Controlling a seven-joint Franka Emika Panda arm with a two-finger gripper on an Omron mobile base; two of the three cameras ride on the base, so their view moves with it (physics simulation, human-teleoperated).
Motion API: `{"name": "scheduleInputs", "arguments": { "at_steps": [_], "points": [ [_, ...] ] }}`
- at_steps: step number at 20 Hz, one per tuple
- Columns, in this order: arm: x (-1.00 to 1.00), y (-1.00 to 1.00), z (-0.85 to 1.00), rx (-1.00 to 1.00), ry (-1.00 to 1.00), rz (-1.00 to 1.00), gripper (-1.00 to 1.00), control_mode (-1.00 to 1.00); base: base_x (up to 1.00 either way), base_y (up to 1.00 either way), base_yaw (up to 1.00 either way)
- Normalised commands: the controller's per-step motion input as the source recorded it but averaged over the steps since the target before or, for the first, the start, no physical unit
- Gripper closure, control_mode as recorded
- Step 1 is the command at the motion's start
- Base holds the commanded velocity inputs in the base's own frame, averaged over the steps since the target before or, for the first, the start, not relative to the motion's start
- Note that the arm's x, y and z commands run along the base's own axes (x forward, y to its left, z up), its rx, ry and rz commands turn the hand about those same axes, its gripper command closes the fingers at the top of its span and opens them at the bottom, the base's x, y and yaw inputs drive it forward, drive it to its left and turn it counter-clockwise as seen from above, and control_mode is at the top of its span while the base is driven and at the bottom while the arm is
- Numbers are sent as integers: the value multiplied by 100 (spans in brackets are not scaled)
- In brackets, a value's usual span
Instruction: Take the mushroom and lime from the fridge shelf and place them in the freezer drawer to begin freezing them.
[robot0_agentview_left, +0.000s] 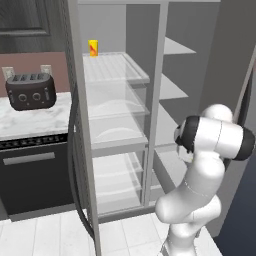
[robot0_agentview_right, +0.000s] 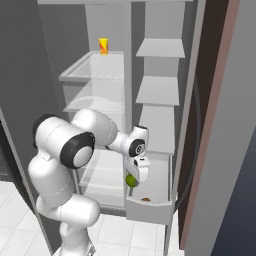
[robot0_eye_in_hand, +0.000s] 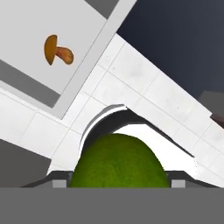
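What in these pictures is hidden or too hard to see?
- Gripper: in the hand view the lime covers the space between its fingertips.
- Lime: its lower part is cut off at the bottom of the hand view.
- Mushroom: a tiny brown speck in the right base view; its shape reads in the hand view.
- Freezer drawer: in the left base view the arm blocks it.

Even, shadowless light; sharp render
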Motion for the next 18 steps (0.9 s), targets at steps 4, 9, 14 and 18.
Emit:
{"name": "scheduleInputs", "arguments": {
  "at_steps": [4,9,14,18],
  "points": [
    [15,-7,-18,0,0,0,100,-100,0,0,0],
    [13,-7,-14,0,0,0,100,-100,0,0,0],
    [8,-12,-18,0,0,0,100,-100,0,0,0],
    [10,-19,-13,0,0,0,100,-100,0,0,0]
  ]
}}
